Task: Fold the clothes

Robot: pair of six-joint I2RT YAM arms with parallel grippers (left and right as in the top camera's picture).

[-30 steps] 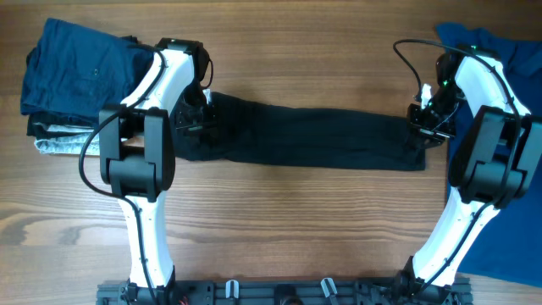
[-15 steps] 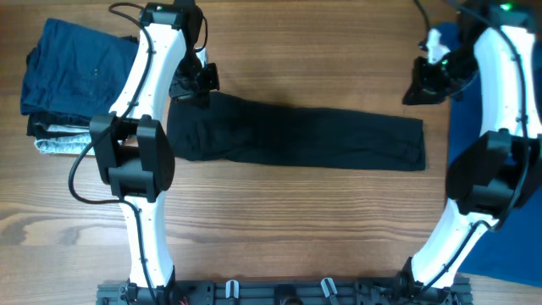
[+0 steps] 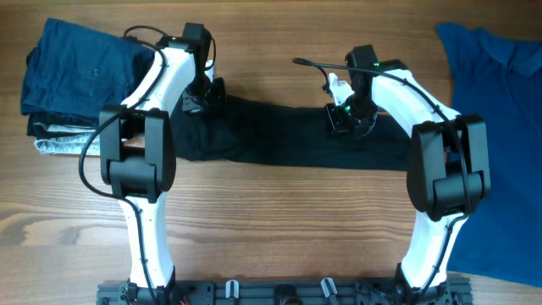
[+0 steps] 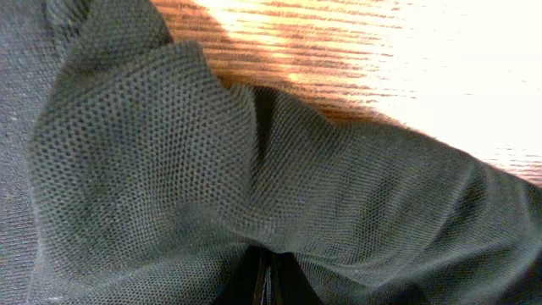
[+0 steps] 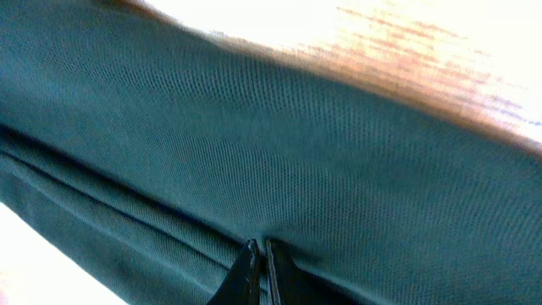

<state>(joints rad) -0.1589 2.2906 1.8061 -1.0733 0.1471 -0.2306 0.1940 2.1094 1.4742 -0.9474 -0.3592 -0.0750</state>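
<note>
Black shirt (image 3: 279,140) was found laid as a long folded band across the middle of the table (image 3: 279,220). Left gripper (image 3: 203,95) was set at its far left corner and right gripper (image 3: 343,119) on its far edge, right of centre. Both were closed, tips against cloth; no pinch could be made out. Blue shirt (image 3: 495,127) was spread at the right.

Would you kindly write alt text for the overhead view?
A black shirt, folded into a long strip, lies on a wooden table, touched by the left end effector at one end and the right end effector mid-length.
</note>
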